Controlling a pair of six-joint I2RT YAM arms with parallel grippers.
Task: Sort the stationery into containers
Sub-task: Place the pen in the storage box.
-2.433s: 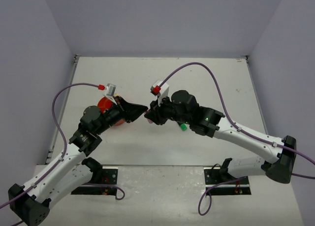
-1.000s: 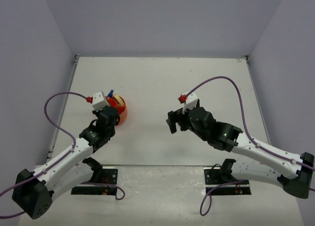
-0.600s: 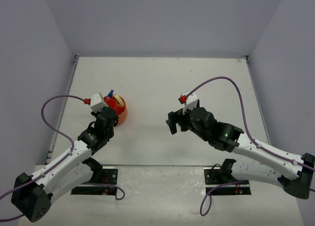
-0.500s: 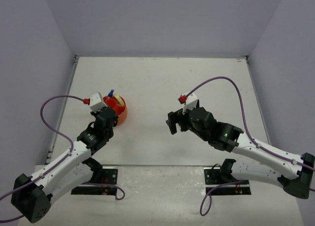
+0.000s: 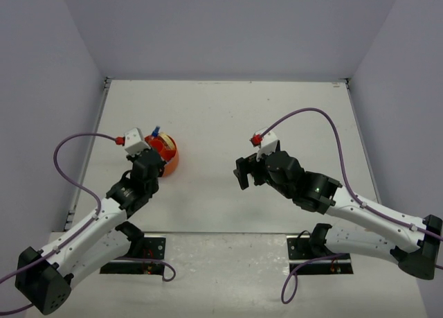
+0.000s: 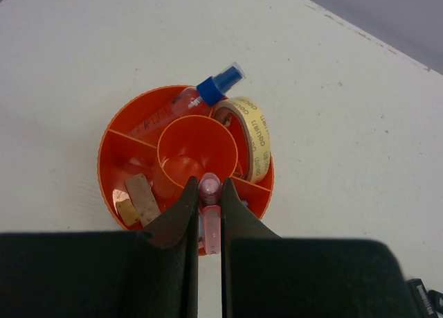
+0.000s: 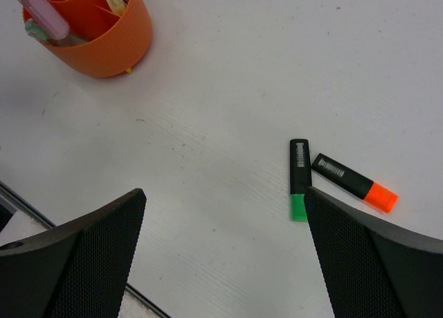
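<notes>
Where the right arm hangs over the near middle of the worktop (image 5: 277,110), its tool (image 7: 223,214) stands wide and grips nothing. 2 highlighters lie flat just beyond its fingers, both black-bodied with a white label. 1 is the green-ended highlighter (image 7: 299,179), its coloured end towards the tool. The other is the orange-ended highlighter (image 7: 353,183), angled away to the right. Their black ends lie just beside each other, and I cannot tell whether they touch. In the top view the right arm hides both.

Further left, the left tool (image 6: 209,193) is closed narrow on 1 translucent pink stick (image 6: 210,224). A finger lies against each side of it, and its rounded tip reaches past the fingertips over the near edge of the orange tub (image 6: 105,159).

There is 1 tub, round and low-walled, well apart from the highlighters. It has a centre cup (image 6: 197,148), bare inside, and thin walls dividing the outer ring. The fingers cover the nearest part, so the compartments cannot be counted.

In the near-left compartment lies 1 tan block (image 6: 143,200), with a small coppery piece beside it that is too unclear to name. 1 yellowish tape ring (image 6: 257,141) stands on edge in the right compartment. In the far one, 1 blue-capped bottle (image 6: 208,93) lies tilted, its cap poking over the rim.
</notes>
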